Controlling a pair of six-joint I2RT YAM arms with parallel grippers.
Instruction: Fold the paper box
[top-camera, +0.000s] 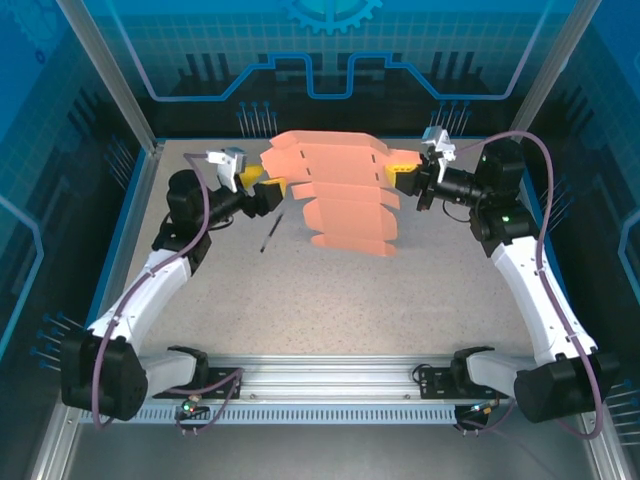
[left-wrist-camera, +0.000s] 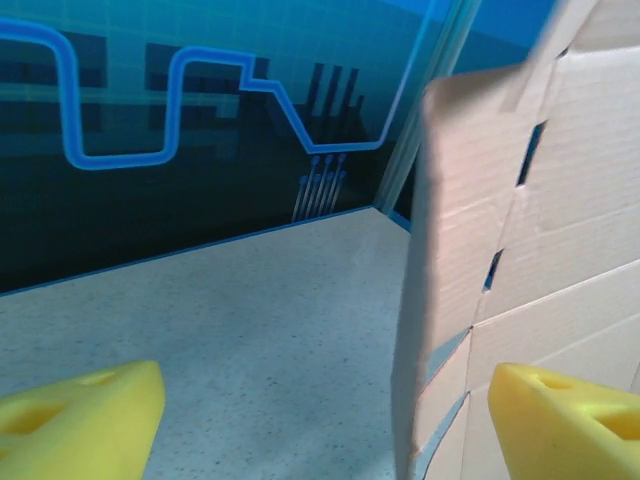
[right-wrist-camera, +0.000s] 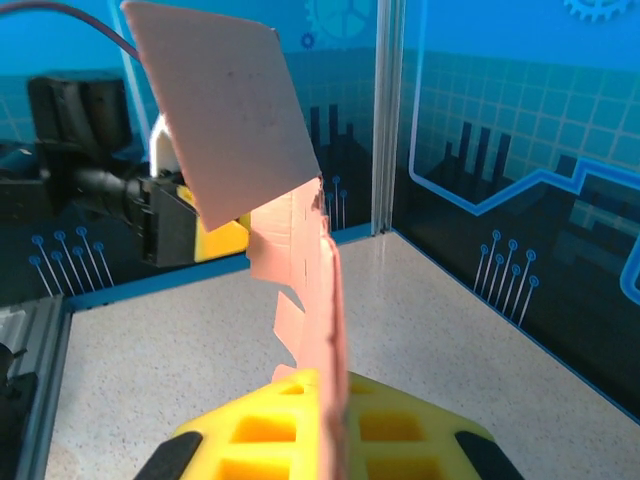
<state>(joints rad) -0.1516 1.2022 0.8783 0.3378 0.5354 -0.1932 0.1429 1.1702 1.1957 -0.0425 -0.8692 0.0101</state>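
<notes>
**Flat card cut-out held up by one end**

One paper box (top-camera: 340, 195) is seen, an unfolded salmon-pink cut-out with tabbed flaps, raised above the table (top-camera: 350, 320) toward the back of the cell. Its long axis is laid left to right between the two arms. The sheet is tilted, with its upper edge toward the back wall and its lower edge hanging toward the near side.

Its right end is clamped edge-on between the closed yellow fingers of the right gripper (top-camera: 408, 175). The left gripper (top-camera: 262, 188) is spread wide at the sheet's left end. In the left wrist view its fingers (left-wrist-camera: 85, 420) are set well apart with the card's edge between them, and nothing is gripped.

Two grippers are counted, and one thin dark stick (top-camera: 268, 236), lying on the table below the sheet's left part.

The table is a pale speckled surface, bordered at the near edge by an aluminium rail (top-camera: 320, 378). The cell is enclosed by blue walls (top-camera: 300, 60) printed with circuit lines.
</notes>
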